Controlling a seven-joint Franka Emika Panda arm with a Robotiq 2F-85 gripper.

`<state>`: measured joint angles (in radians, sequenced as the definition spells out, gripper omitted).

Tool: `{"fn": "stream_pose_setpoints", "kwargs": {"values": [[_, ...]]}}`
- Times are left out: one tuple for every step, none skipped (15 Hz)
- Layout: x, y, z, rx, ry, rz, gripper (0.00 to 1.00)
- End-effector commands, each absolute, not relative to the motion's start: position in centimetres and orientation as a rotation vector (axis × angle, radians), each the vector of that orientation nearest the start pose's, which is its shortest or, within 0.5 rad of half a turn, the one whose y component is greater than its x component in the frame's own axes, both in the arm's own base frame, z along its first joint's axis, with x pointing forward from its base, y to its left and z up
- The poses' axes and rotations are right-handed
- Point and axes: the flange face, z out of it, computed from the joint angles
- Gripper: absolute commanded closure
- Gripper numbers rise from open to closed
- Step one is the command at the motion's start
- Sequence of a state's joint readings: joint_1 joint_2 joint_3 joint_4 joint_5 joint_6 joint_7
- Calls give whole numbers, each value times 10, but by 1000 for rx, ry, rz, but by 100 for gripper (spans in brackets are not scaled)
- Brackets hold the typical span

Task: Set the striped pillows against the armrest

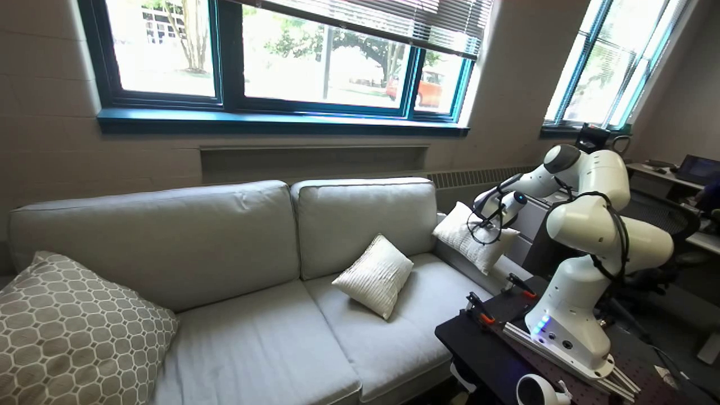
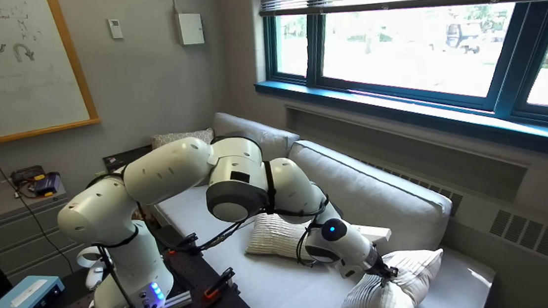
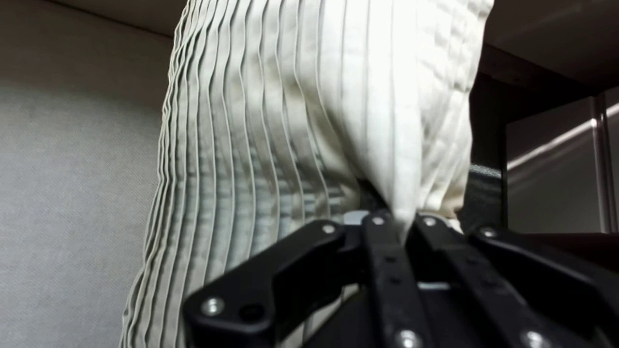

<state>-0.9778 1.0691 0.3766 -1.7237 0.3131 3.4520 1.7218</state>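
One striped pillow (image 1: 457,229) is secured in the gripper (image 3: 404,223): in the wrist view the fingers (image 3: 399,299) are clamped together on a pinched fold of its pleated fabric. The pillow is tilted and positioned at the armrest (image 1: 450,261), overlapping it in an exterior view; whether the two are in contact cannot be determined. A second striped pillow (image 1: 376,275) is located on the sofa (image 1: 253,337), tilted, near the back cushion (image 1: 365,216) and apart from the gripper. The arm (image 2: 166,168) partly hides this second pillow in an exterior view. A lattice-patterned pillow (image 1: 79,332) occupies the opposite end of the sofa. The arm base (image 1: 568,315) is mounted on a black table (image 1: 467,340) beside the sofa; two orange-tipped clamps (image 1: 480,308) are fitted near the table edge. A blue box (image 2: 26,297) stands near the base in an exterior view. A window (image 1: 337,73) with a blind (image 1: 394,18) over its upper part is located above the sofa.
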Motion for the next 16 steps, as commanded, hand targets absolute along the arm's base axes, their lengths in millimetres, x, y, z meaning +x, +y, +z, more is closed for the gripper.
{"fn": "stream_pose_setpoints", "kwargs": {"values": [[497,-424,74,-205,2527,-507,98],[496,-420,69,-203,2537,-498,99],[495,-416,65,-202,2546,-489,99],[494,-414,62,-199,2553,-484,99],[494,-412,59,-194,2559,-480,99],[494,-411,56,-185,2567,-482,99],[494,-412,53,-171,2575,-488,99],[494,-414,49,-151,2584,-500,99],[494,-414,46,-135,2592,-504,99],[493,-415,42,-114,2602,-512,99],[493,-415,38,-93,2610,-520,99],[493,-415,33,-76,2619,-523,99],[492,-413,25,-47,2627,-519,99],[492,-411,19,-26,2636,-517,99],[492,-407,11,-7,2644,-507,99],[493,-403,4,8,2651,-502,99]]}}
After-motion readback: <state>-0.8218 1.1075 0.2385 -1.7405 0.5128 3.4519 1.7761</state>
